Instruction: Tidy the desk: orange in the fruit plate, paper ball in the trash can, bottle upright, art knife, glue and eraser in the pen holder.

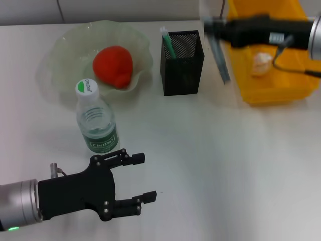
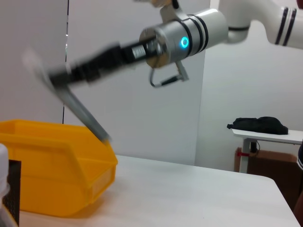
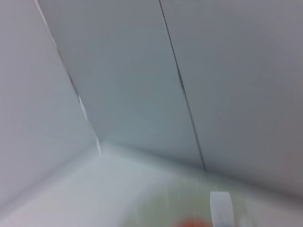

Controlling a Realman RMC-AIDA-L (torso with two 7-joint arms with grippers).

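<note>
We see the right gripper (image 1: 214, 26) raised above the yellow trash bin (image 1: 271, 95), pinching a grey art knife (image 1: 219, 55) that hangs slanted beside the black mesh pen holder (image 1: 182, 64). A green-tipped item (image 1: 167, 40) already stands in that holder. The paper ball (image 1: 261, 64) lies in the bin. The orange (image 1: 114, 66) sits in the pale fruit plate (image 1: 65, 40), with the bottle (image 1: 96, 119) upright just before it. Our left gripper (image 1: 139, 176) hovers near the bottle, its 2 fingers spread apart.
</note>
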